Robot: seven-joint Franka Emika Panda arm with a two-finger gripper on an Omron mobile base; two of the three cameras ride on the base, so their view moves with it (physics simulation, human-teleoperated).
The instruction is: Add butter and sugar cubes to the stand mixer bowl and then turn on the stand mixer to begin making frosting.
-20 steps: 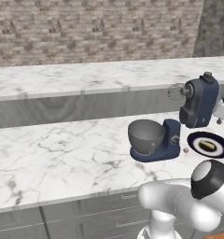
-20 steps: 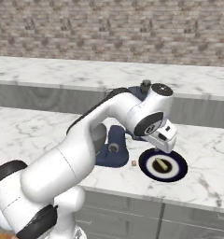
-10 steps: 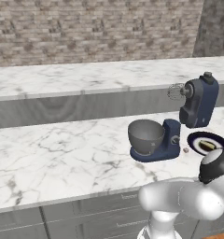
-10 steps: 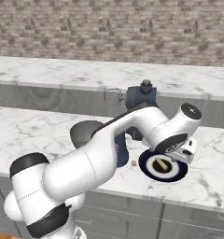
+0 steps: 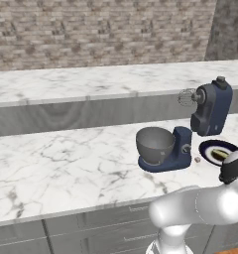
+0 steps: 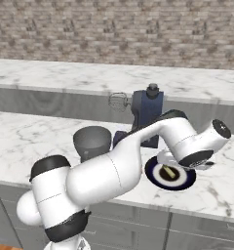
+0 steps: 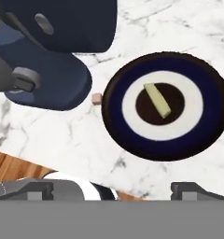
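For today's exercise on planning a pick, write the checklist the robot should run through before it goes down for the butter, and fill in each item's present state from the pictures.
1. Butter in sight, lying free in the middle of the plate: ok.
2. Gripper open, fingertips wide apart: ok.
3. Gripper above the plate and clear of it: ok, though the butter sits off to one side of the midline between the tips.
4. Mixer head tilted up, whisk clear of the bowl: ok.
5. Bowl seated on the mixer base and open on top: ok.
6. Sugar cube on the counter between base and plate, not in the path to the butter: ok.
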